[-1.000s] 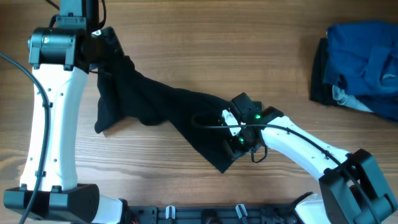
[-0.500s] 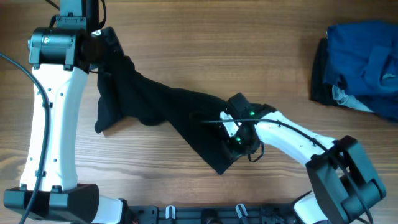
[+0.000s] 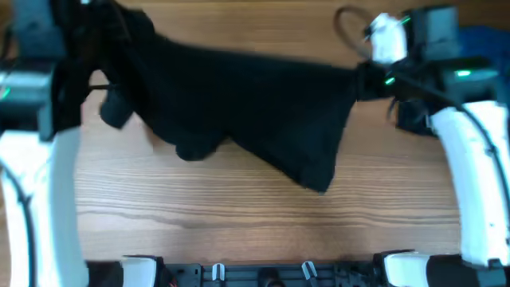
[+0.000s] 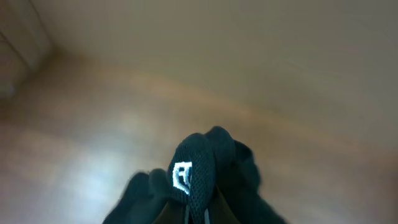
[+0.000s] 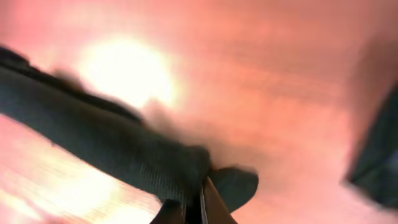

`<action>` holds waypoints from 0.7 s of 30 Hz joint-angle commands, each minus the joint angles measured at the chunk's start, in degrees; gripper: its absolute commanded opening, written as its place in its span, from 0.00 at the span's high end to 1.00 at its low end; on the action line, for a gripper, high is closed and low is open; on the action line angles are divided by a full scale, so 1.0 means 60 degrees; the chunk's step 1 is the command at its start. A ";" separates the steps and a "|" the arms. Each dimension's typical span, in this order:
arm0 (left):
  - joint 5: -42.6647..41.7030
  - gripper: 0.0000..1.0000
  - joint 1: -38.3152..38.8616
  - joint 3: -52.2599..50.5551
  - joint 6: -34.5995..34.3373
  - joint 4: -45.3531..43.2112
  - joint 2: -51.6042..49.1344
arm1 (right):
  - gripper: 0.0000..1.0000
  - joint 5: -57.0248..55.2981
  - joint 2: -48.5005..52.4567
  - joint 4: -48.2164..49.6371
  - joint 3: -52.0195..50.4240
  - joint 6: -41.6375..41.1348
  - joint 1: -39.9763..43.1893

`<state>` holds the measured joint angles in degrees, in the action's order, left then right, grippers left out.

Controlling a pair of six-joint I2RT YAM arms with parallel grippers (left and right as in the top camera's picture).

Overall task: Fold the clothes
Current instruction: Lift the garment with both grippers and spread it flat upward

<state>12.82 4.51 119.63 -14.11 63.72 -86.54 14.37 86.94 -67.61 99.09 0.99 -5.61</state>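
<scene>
Overhead view: a black fabric garment (image 3: 247, 104) hangs spread between the two arms, held up above the light brown wooden table (image 3: 239, 223). Its upper edge runs nearly level from the left gripper (image 3: 107, 84) across to the right gripper (image 3: 360, 80). Below that edge the cloth sags in a broad sheet and narrows to a loose corner that droops lowest, right of centre. The arms and the garment are blurred, so the folds and seams cannot be made out. Behind the right arm, at the far right edge of the table, a pile of blue cloth (image 3: 486, 36) shows in part, well apart from the garment.

In the left wrist view the garment (image 4: 211, 168) is bunched up right at the fingertips, a small white logo patch (image 4: 182, 177) facing the camera. The jaws stand narrow and pinched on the cloth.

In the right wrist view a band of the garment (image 5: 106, 140) runs in from the left and ends between the closely set jaws, which clamp its edge. A dark shape at the right border is too blurred to identify.
</scene>
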 commanded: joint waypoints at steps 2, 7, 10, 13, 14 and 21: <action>0.1100 0.96 0.0015 0.0364 0.1118 -0.0743 0.1235 | 0.96 -0.0455 -0.0219 -0.0852 0.2441 0.0827 0.0699; 0.1093 0.96 0.0015 0.0364 0.1249 -0.0699 0.1963 | 0.96 -0.0656 -0.0280 -0.1687 0.4554 0.0918 0.1206; 0.1089 0.96 0.0018 0.0364 0.1246 -0.0572 0.2459 | 0.96 -0.0656 -0.0310 -0.2422 0.5501 0.0914 0.1206; 0.1056 0.96 0.0018 0.0364 0.1209 -0.0484 0.3228 | 0.96 -0.0761 -0.0597 -0.3268 0.6109 0.0805 0.1206; 0.0958 0.96 0.0018 0.0368 0.1209 -0.0488 0.3508 | 0.96 -0.0769 -0.0754 -0.3406 0.6171 0.0805 0.1206; 0.0124 0.96 0.0018 0.0368 0.0911 -0.0404 0.4940 | 0.96 -0.1035 -0.1931 -0.3949 0.6193 -0.0007 0.1206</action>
<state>14.63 4.78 120.90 -8.01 61.52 -60.27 12.32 78.46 -90.30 134.80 4.10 0.97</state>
